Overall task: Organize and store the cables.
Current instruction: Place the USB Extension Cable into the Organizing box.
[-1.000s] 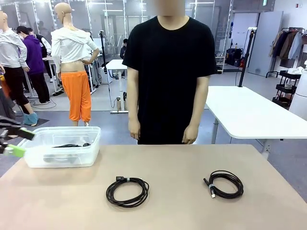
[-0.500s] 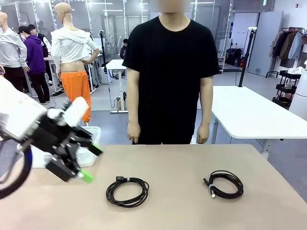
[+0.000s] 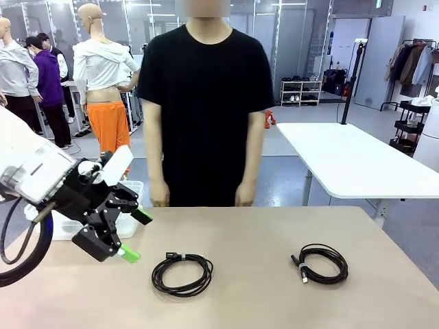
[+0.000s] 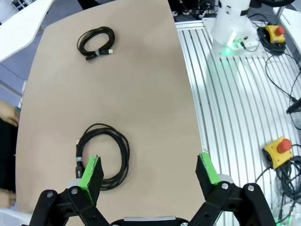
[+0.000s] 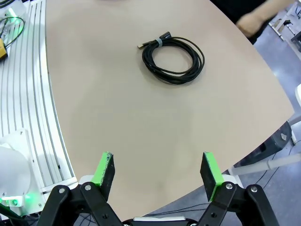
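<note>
1. Front view: the left gripper hovers over the table, jaws spread and empty, just beside the left cable. The right cable lies well apart.
2. Left wrist view: jaws spread; one green pad overlaps the left cable.
3. Right wrist view: the right gripper has its jaws spread and empty; the right cable lies ahead.
</note>
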You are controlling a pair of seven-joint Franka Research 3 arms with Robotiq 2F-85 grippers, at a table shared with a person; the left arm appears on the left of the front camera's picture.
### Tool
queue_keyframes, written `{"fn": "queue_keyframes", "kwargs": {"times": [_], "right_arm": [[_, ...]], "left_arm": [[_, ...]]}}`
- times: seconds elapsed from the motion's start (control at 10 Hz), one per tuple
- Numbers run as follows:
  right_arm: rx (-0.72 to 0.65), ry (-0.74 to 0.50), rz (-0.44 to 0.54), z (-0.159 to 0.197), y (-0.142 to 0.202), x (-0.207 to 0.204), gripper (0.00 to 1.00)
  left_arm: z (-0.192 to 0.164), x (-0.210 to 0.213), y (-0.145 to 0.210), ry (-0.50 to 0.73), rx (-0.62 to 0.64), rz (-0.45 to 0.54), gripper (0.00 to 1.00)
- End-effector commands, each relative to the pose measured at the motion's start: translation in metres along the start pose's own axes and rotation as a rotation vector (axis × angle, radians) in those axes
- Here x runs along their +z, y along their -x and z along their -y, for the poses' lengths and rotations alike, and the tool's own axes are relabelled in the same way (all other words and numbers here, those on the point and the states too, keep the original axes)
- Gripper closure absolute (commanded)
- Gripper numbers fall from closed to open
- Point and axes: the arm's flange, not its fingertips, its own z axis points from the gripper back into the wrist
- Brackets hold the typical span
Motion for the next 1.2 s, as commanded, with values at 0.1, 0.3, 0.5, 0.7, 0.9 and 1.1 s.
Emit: {"fn": "queue_keyframes", "kwargs": {"times": [0.1,0.3,0.5,0.7,0.9,1.1], "right_arm": [[-0.016,0.001,0.007,0.001,-0.001,0.002,0.08],[-0.016,0.001,0.007,0.001,-0.001,0.002,0.08],[-0.016,0.001,0.007,0.001,-0.001,0.002,0.08],[-0.016,0.001,0.007,0.001,-0.001,0.002,0.08],[-0.016,0.001,0.007,0.001,-0.001,0.002,0.08],[-0.016,0.001,0.007,0.001,-0.001,0.002,0.08]], "left_arm": [[0.005,0.001,-0.003,0.011,0.011,-0.006,0.0],[0.0,0.003,-0.001,-0.005,-0.003,0.005,0.0],[-0.038,-0.044,-0.025,0.013,0.108,-0.133,0.0],[-0.076,-0.084,-0.039,-0.015,0.167,-0.287,0.0],[-0.12,-0.123,-0.027,-0.165,0.227,-0.484,0.0],[-0.145,-0.156,-0.008,-0.08,0.241,-0.527,0.0]]}}
